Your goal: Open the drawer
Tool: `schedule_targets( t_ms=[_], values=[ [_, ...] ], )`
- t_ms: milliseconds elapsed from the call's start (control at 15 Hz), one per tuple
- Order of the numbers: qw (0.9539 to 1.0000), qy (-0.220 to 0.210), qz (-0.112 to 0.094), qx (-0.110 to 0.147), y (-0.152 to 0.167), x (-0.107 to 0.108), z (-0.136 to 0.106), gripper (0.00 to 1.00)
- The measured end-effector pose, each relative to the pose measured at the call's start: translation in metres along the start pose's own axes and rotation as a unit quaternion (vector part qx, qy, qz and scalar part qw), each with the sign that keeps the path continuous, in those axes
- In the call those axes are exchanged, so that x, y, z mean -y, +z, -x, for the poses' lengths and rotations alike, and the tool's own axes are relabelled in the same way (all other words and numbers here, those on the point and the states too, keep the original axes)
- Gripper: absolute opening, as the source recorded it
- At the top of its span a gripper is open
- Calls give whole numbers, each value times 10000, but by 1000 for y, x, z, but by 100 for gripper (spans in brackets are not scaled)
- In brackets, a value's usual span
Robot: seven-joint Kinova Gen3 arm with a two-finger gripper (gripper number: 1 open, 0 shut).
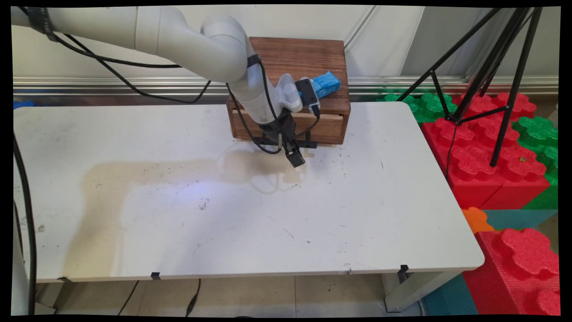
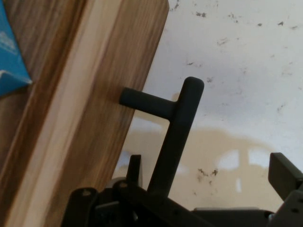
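A brown wooden box [image 1: 304, 58] stands at the table's far edge, with a drawer front [image 1: 330, 127] facing the near side. A blue packet [image 1: 325, 84] lies on the box's top; one corner of the blue packet [image 2: 9, 56] shows in the hand view. The drawer's black T-shaped handle [image 1: 309, 144] sticks out from the front. My gripper [image 1: 295, 156] hangs right at that handle, low over the table. In the hand view the handle [image 2: 182, 118] runs between my open gripper's [image 2: 208, 165] fingers, close to the left finger [image 2: 135, 165], without being clamped.
The white table [image 1: 357, 214] carries the arm's tan shadow in front of the box. A black tripod [image 1: 496, 80] stands at the right over red and green foam blocks [image 1: 487, 165]. Black cables hang from the arm above the table's left half.
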Motion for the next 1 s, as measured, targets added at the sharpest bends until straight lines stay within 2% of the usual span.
schedule_targets(
  t_ms=[467,1000],
  values=[
    [9999,-17,108,56,18,-3,1,100],
    [9997,-36,220,86,18,-17,3,100]
  ],
)
